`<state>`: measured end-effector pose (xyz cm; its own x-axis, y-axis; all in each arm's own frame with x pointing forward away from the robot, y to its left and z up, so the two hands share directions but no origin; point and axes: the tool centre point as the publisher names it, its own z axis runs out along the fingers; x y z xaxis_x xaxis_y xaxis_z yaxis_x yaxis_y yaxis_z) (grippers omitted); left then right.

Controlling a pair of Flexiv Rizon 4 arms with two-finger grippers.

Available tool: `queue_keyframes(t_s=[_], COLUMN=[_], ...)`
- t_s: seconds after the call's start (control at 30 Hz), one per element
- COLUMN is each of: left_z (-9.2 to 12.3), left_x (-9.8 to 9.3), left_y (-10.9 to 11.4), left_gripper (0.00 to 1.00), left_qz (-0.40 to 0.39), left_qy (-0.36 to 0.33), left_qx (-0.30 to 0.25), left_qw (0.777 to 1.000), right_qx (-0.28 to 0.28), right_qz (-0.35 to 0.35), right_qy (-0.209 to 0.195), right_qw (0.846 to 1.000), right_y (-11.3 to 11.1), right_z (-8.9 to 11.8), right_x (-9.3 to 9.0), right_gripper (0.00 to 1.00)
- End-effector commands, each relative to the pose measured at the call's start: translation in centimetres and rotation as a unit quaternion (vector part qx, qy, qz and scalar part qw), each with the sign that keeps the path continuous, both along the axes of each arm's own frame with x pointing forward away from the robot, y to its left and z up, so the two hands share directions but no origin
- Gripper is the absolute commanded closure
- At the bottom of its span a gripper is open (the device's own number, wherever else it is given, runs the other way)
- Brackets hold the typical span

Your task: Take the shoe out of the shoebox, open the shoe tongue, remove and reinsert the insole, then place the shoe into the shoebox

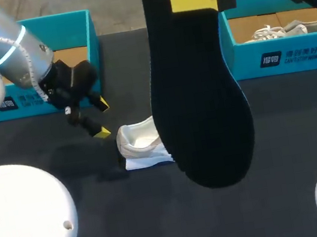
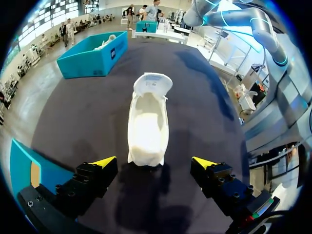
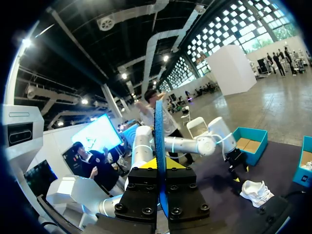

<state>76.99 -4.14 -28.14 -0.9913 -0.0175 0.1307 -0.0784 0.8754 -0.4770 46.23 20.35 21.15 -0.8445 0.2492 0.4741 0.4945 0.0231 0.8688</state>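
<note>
Bright overhead light, soft shadows

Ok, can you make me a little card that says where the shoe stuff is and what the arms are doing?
shoe: white, lying on the table, out of any box
insole: black, held up in the air above the table
right end effector: shut on insole
left end effector: open, low over the table, shoe just ahead of it
left box: teal, at the back, behind the left arm
right box: teal, at the back
second shoe: pale, inside right box
</note>
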Motion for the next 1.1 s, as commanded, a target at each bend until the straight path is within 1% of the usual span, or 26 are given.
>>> queue_keyframes(t_s=[0.03, 0.07, 0.1, 0.17, 0.23, 0.3, 0.47, 0.53, 0.57, 0.63, 0.67, 0.7, 1.1], left_z=[0.1, -0.1, -0.1, 0.2, 0.5, 0.6, 0.3, -0.3, -0.3, -1.3, -1.3, -2.1, -5.4], left_x=[0.0, 0.0, -0.1, -0.1, 0.1, 0.4, 1.3, 2.1, 2.1, 2.7, 2.7, 2.9, 3.9], left_y=[-0.1, -0.9, -1.9, -2.9, -3.5, -4.0, -5.0, -5.5, -5.5, -5.9, -5.9, -6.1, -7.7], left_gripper=[0.00, 0.00, 0.00, 0.00, 0.00, 0.00, 0.00, 0.00, 0.00, 0.00, 0.00, 0.00, 0.00], left_qz=[-0.001, 0.006, -0.014, -0.018, -0.026, -0.032, -0.038, -0.041, -0.041, -0.042, -0.042, -0.045, -0.054], left_qy=[0.000, -0.007, -0.010, -0.029, -0.031, -0.042, -0.046, -0.043, -0.043, -0.039, -0.039, -0.039, -0.048], left_qx=[0.010, 0.005, 0.029, 0.045, 0.050, 0.068, 0.086, 0.105, 0.105, 0.123, 0.123, 0.134, 0.159], left_qw=[1.000, 1.000, 0.999, 0.998, 0.998, 0.996, 0.995, 0.993, 0.993, 0.991, 0.991, 0.989, 0.985], right_qx=[0.007, 0.007, 0.007, 0.007, 0.007, 0.007, 0.007, 0.007, 0.007, 0.007, 0.007, 0.007, 0.007], right_qz=[-0.002, -0.002, -0.002, -0.002, -0.002, -0.002, -0.002, -0.002, -0.002, -0.002, -0.002, -0.002, -0.002], right_qy=[-0.001, -0.001, -0.001, -0.001, -0.001, -0.001, -0.001, -0.001, -0.001, -0.001, -0.001, -0.001, -0.001], right_qw=[1.000, 1.000, 1.000, 1.000, 1.000, 1.000, 1.000, 1.000, 1.000, 1.000, 1.000, 1.000, 1.000], right_y=[0.4, 0.4, 0.4, 0.4, 0.4, 0.4, 0.4, 0.4, 0.4, 0.4, 0.4, 0.4, 0.4], right_z=[-0.7, -0.7, -0.7, -0.7, -0.7, -0.7, -0.7, -0.7, -0.7, -0.7, -0.7, -0.7, -0.7], right_x=[-0.4, -0.4, -0.4, -0.4, -0.4, -0.4, -0.4, -0.4, -0.4, -0.4, -0.4, -0.4, -0.4], right_gripper=[1.00, 1.00, 1.00, 1.00, 1.00, 1.00, 1.00, 1.00, 1.00, 1.00, 1.00, 1.00, 1.00])
